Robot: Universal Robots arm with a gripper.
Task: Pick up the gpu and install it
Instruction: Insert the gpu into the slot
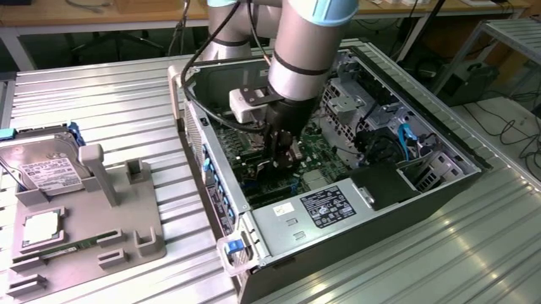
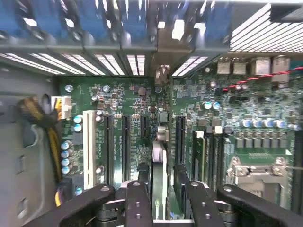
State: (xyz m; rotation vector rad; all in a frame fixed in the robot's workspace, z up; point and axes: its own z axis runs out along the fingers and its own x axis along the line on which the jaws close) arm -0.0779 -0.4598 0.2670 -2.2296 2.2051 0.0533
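Note:
The gpu (image 2: pixel 159 153) stands edge-on on the green motherboard (image 2: pixel 128 99), and its silver end bracket (image 2: pixel 163 73) meets the case's rear slot wall. My gripper (image 2: pixel 161 177) straddles the card. Its black fingers (image 2: pixel 142 182) stand open, with a small gap to the card on each side. In the exterior view the gripper (image 1: pixel 283 161) reaches down into the open computer case (image 1: pixel 439 183), just inside the side toward the exterior view's left, and hides most of the card.
A grey holder (image 1: pixel 127 209) on the exterior view's left carries a silver hard drive (image 1: pixel 50 168) and a narrow memory stick (image 1: pixel 76 246). Inside the case sit the power supply (image 1: pixel 325 206), blue cables (image 1: pixel 406 136), free expansion slots (image 2: pixel 125 142) and yellow-black wires (image 2: pixel 45 113).

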